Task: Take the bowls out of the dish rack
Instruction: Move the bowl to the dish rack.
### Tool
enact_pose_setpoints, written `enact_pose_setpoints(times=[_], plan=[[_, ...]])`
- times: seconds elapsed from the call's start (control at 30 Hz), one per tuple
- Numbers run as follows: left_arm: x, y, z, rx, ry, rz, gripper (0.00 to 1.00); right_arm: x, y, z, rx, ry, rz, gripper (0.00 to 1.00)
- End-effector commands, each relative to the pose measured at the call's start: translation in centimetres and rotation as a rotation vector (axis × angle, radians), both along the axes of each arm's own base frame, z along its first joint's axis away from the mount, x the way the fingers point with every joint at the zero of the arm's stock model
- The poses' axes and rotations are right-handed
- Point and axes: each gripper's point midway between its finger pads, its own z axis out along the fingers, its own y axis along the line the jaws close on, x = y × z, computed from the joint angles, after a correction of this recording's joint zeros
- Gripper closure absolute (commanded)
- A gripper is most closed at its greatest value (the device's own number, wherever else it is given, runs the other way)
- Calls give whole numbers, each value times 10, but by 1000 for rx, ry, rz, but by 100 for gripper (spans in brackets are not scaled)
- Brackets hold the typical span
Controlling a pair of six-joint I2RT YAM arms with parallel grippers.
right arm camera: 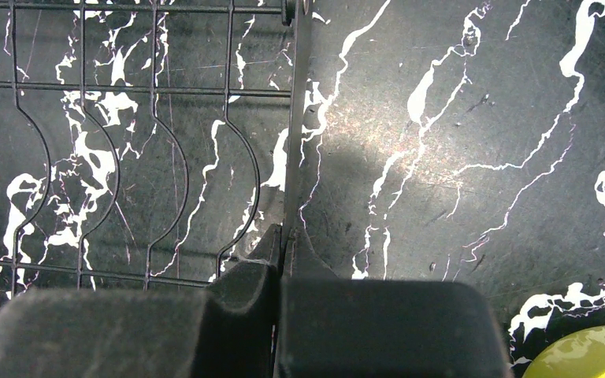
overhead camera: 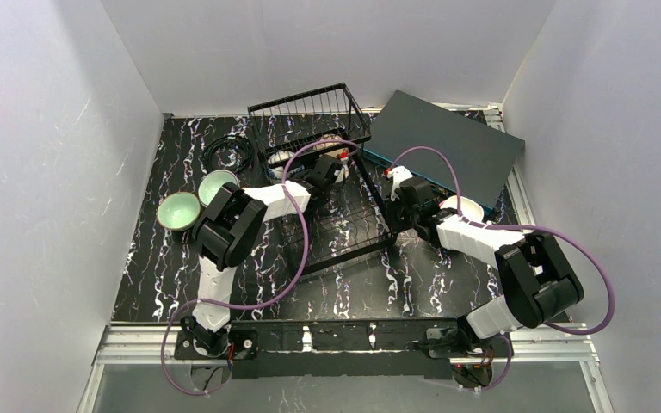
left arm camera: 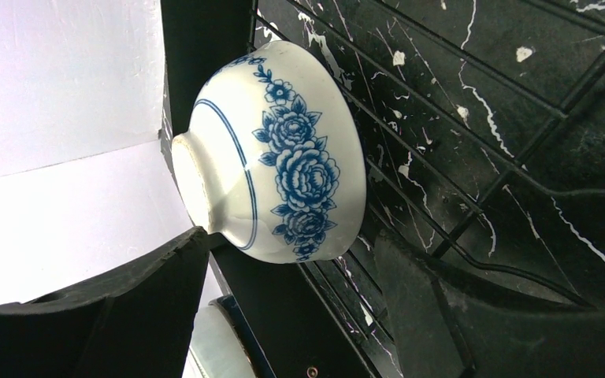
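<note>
The blue-and-white bowl [left arm camera: 272, 153] sat mouth-down at the far end of the dish rack [overhead camera: 344, 232], straight ahead of my left pincer [left arm camera: 291, 240]. Its jaws stood wide, one on either side of the bowl, gripping nothing. My right pincer [right arm camera: 283, 244], closed, seemed to pinch the rack's right rim.

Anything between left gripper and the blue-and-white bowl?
Nothing. Left wrist view shows the blue-and-white bowl sitting directly between the fingers of the left gripper.
</note>
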Motion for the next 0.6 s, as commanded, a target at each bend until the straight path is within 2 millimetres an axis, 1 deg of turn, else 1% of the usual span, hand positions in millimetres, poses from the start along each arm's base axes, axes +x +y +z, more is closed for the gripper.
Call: enact_pose_setpoints(times=[0.0, 0.17, 0.2, 0.27, 0.3, 0.4, 0.57], plan=[[15, 29, -11, -37, 28, 56, 25, -16, 19, 8, 87, 28, 100, 99], [13, 29, -19, -34, 52, 42, 35, -16, 20, 7, 90, 31, 106, 99], [12, 30, -20, -33, 53, 44, 35, -16, 20, 7, 90, 30, 107, 99], [10, 31, -19, -29, 53, 44, 41, -16, 20, 7, 91, 31, 107, 99], [10, 31, -17, -28, 51, 43, 42, -16, 21, 7, 91, 31, 108, 99], [8, 29, -9, -25, 33, 39, 42, -16, 20, 7, 92, 31, 107, 99], [13, 28, 9, -13, -10, 32, 34, -16, 20, 7, 91, 30, 108, 99]])
